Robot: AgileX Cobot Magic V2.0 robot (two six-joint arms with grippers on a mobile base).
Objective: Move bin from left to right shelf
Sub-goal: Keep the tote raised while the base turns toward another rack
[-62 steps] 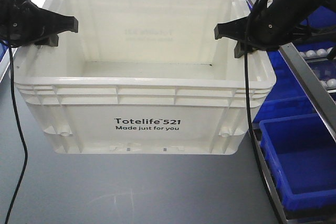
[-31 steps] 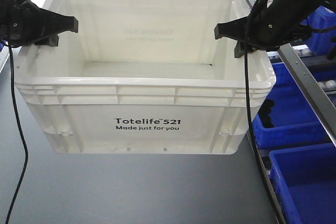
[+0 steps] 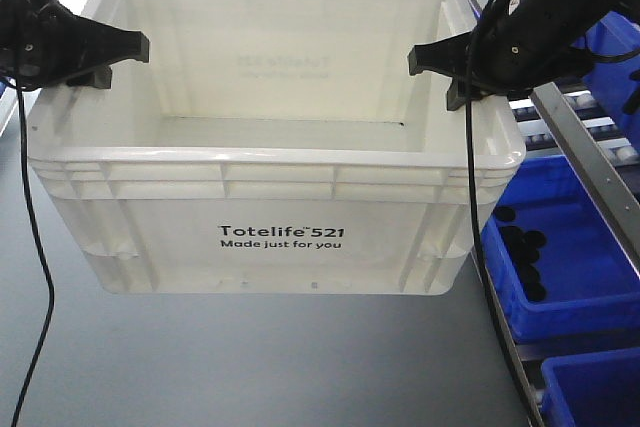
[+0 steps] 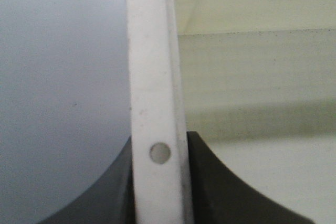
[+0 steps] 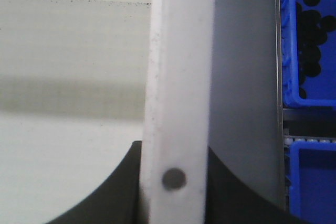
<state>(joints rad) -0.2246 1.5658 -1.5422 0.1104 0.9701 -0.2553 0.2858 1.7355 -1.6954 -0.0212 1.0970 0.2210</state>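
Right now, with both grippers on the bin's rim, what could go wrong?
The left gripper and right gripper pinch only the thin side rims of the bin, so it might slip or tilt. The right shelf and a blue bin lie close to its right side; it might clip them.

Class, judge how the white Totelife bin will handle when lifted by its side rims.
Probably light for its size: the bin looks empty. Likely stiff, given its ribbed rim. Glossy plastic may slip, since left gripper and right gripper pinch only thin side walls.
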